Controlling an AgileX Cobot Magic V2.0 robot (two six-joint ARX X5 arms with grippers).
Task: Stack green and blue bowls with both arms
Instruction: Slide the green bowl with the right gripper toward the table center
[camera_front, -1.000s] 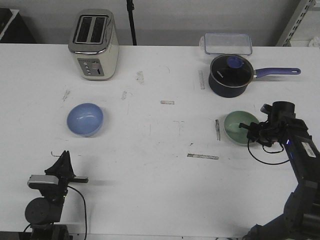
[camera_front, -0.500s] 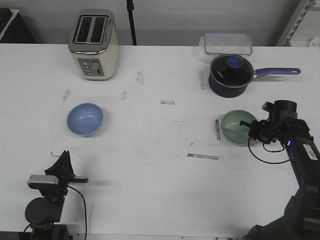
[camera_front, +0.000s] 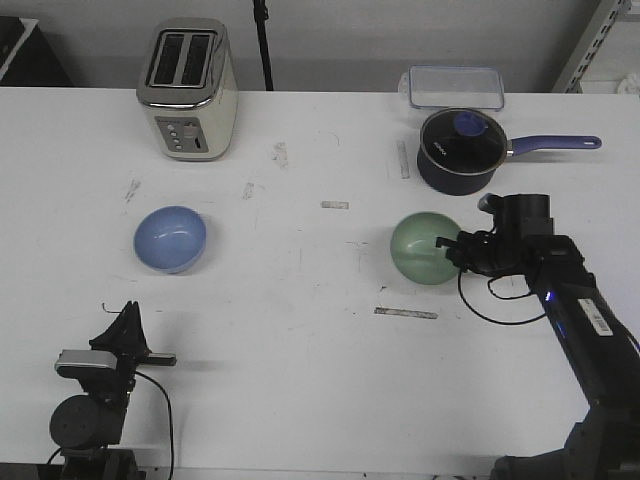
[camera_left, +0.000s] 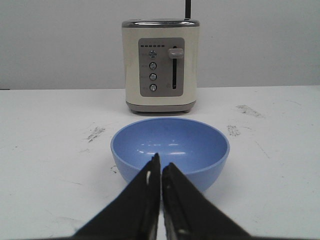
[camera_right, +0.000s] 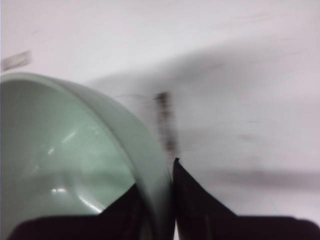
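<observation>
The blue bowl (camera_front: 170, 238) sits upright on the table at the left; in the left wrist view it (camera_left: 170, 150) lies just beyond my left gripper (camera_left: 161, 167), which is shut and empty. The left arm rests low at the front left (camera_front: 95, 365). My right gripper (camera_front: 452, 250) is shut on the rim of the green bowl (camera_front: 422, 248), held slightly tilted above the table right of centre. In the right wrist view the green bowl (camera_right: 75, 160) has its wall between the two fingers (camera_right: 200, 205).
A cream toaster (camera_front: 188, 88) stands at the back left. A dark navy saucepan with glass lid (camera_front: 460, 150) and a clear plastic box (camera_front: 452, 85) stand at the back right, just behind the right arm. Tape marks (camera_front: 405, 313) dot the table.
My right gripper has lifted the green bowl off the table, tilted it slightly and carried it leftward toward the centre. The left arm and the blue bowl have not moved.
</observation>
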